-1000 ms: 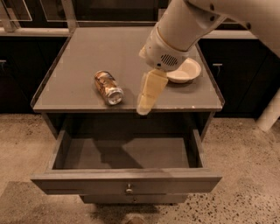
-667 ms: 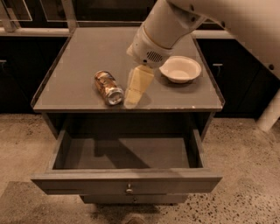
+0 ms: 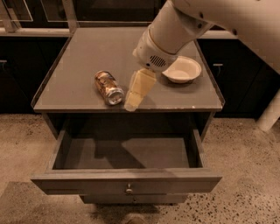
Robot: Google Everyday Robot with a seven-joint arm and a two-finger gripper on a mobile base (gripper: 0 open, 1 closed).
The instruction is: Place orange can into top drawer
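From where I stand, the orange can (image 3: 108, 87) lies on its side on the cabinet top (image 3: 83, 57). The gripper (image 3: 131, 103) hangs just beside it, whether released or clenched I cannot tell. Below, the top drawer (image 3: 87, 183) stands pulled open

A speckled beige stone-like floor (image 3: 245, 175) is spread around a grey metal cabinet with a raised rim along its flat top (image 3: 57, 74), and a dark shadow (image 3: 17, 201) is cast on that floor at the cabinet's left front corner. Behind the cabinet, a row of dark, almost black cupboard fronts with small metal handles (image 3: 227, 74) is set under a pale counter edge (image 3: 26, 31), with framed see-through panels (image 3: 17, 11) at the upper left and a white round post (image 3: 269, 116) at the right edge. The cream gripper (image 3: 131, 104) is held low over the front edge of the cabinet's top.
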